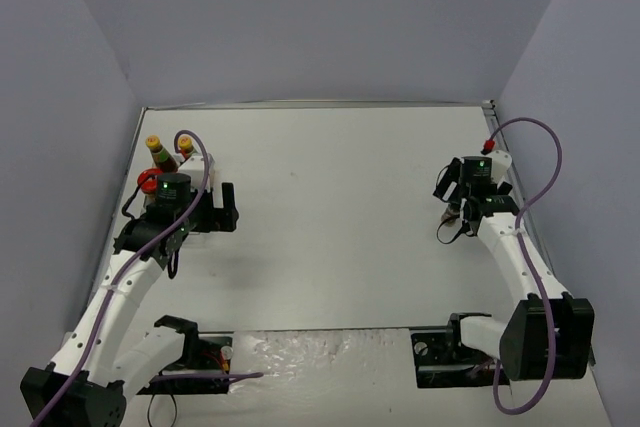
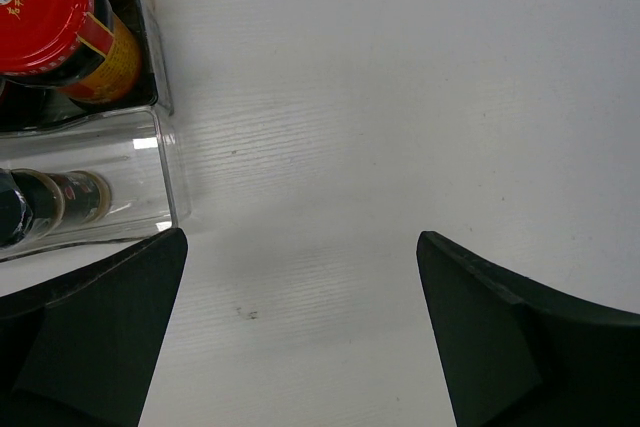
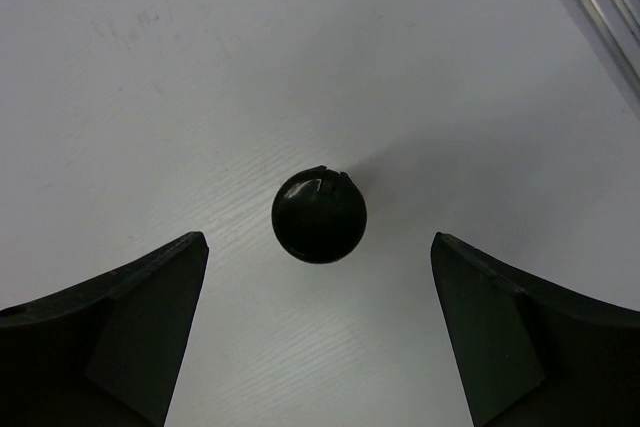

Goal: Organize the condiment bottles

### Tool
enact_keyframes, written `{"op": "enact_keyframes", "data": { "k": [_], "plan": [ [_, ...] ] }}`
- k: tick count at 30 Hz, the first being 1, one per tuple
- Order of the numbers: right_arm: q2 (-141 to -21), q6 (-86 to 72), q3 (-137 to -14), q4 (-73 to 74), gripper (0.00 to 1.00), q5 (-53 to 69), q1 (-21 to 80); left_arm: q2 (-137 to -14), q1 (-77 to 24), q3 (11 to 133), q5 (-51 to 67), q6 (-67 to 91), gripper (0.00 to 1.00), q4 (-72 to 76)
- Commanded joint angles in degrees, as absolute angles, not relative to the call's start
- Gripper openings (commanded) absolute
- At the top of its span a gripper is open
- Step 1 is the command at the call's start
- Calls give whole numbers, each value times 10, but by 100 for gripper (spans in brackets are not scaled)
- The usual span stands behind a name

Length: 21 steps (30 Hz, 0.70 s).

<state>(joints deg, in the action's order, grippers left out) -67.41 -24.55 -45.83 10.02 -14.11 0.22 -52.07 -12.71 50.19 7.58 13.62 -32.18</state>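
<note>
Spice jar (image 3: 319, 215) upright btwn spread R end effector (image 3: 318, 239) jaws

The left arm (image 1: 110, 312) and right arm (image 1: 525, 262) are white link shells joined by black joint housings, each trailed by a looping purple cable (image 1: 555, 162). A small green light (image 1: 151, 185) glows on each black wrist block. The left hand (image 2: 302, 237) and right hand (image 3: 320, 237) have matte black, wedge-shaped fingers (image 3: 130, 337).
</note>
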Motion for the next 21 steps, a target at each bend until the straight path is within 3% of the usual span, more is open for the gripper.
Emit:
{"op": "enact_keyframes", "data": {
  "k": [1,4,9,12,15,18,21],
  "plan": [
    [-710,-234,-452,31,88,-118,-12,-520,-128,525,65,125,97,-288],
    [-728,-237,-447,20,82,-128,-13,-521,-128,524,63,125,97,-289],
    [-744,-238,-439,6,62,-130,-13,-520,-128,524,60,125,97,-290],
    [-743,-227,-440,6,30,-113,-8,-521,-128,524,58,125,97,-290],
    [-732,-218,-445,5,7,-95,22,-522,-128,524,58,126,97,-291],
    [-726,-207,-466,5,0,-83,106,-523,-128,525,54,126,97,-290],
    [-756,-185,-506,4,0,-49,225,-524,-127,525,47,126,97,-291]
  ]
}}
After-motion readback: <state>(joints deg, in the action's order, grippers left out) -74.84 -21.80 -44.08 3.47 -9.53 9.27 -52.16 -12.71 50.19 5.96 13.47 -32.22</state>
